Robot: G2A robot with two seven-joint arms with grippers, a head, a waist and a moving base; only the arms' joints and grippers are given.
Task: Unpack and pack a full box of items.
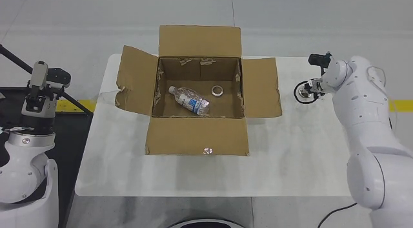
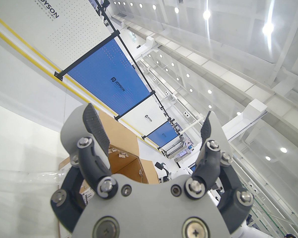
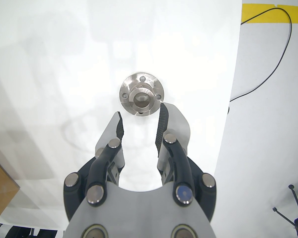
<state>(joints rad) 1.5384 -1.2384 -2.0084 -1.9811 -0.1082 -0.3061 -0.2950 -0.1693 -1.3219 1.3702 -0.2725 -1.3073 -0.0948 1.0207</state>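
the right gripper, open and empty, hangs over the metal flange on the table, which i think may slip away if the jaws close off its centre.

We find the top camera looking down on the whole desk, box central. The left wrist camera points up past the left gripper to the ceiling, catching that box. The right wrist camera sits close above the desk, facing a metal flange the top view shares.
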